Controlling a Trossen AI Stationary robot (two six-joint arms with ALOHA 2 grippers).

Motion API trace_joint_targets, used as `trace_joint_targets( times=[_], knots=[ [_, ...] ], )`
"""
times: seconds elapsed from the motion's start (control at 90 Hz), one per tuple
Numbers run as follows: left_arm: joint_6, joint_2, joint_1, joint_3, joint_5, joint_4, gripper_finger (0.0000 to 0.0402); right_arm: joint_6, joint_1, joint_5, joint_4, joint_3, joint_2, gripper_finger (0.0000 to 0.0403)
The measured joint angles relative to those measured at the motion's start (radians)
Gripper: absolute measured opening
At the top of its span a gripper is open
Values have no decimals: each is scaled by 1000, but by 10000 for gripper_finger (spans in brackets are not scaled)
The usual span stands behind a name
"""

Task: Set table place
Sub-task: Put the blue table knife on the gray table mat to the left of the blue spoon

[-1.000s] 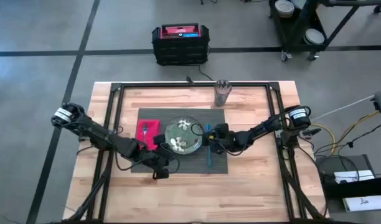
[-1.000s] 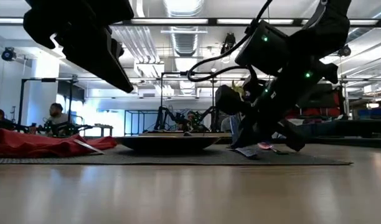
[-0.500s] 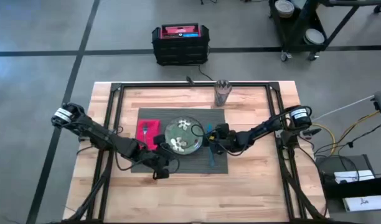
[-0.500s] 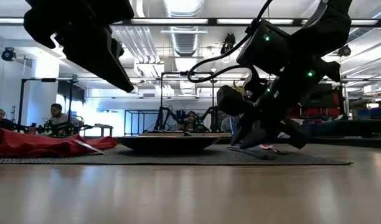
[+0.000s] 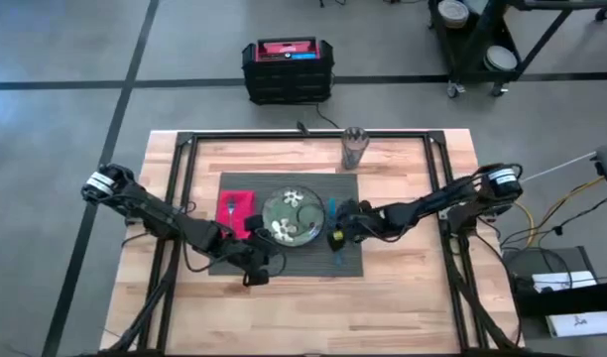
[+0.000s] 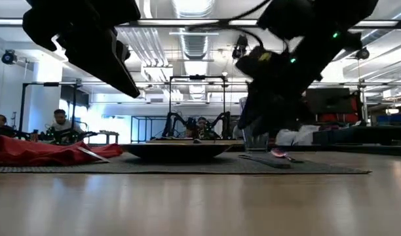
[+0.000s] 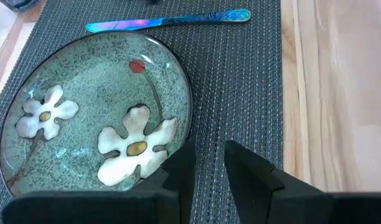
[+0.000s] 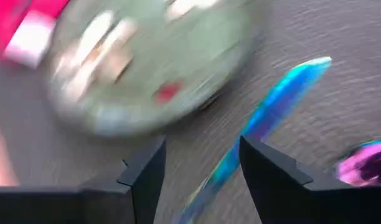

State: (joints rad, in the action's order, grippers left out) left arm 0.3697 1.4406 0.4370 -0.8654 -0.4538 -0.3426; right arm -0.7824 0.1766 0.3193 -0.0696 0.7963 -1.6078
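The plate [image 5: 291,217] sits mid-placemat [image 5: 348,260], the napkin [image 5: 234,212] beside it and a blue knife [image 5: 333,238] on its other side. The right gripper [image 5: 335,236] hovers over the knife, fingers apart and empty. The left gripper [image 5: 267,266] waits at the plate's near edge, fingers narrowly parted. Bare table [image 5: 403,297] surrounds the placemat.

table [image 5: 403,288] (light planks) | placemat [image 5: 351,260] centred | glass [image 5: 353,149] far edge

Plate [image 8: 147,62]: smeared by motion blur in the right wrist view.
Knife [image 8: 265,118]: blurred there, lower end between the fingers.
Napkin [image 6: 43,152]: cut off by low view's edge.
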Motion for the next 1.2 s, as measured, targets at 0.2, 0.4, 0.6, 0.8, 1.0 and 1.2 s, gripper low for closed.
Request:
trace_joint_targets(
  times=[0.2,0.4,0.6,0.8,1.0,1.2],
  knots=[
    [-5,0,0,0,0,1,75,261,88,-68,-28,1,-14,172],
    [-5,0,0,5,0,3,75,388,151,-76,-32,-1,-28,153],
    [-5,0,0,8,0,6,75,420,175,-75,-19,0,-54,126],
    [-5,0,0,10,0,8,75,427,177,-58,-2,0,-97,96],
    [-5,0,0,10,0,10,75,415,177,-44,16,0,-108,70],
    [-5,0,0,10,0,13,75,410,176,-27,67,0,-109,49]
  ],
)
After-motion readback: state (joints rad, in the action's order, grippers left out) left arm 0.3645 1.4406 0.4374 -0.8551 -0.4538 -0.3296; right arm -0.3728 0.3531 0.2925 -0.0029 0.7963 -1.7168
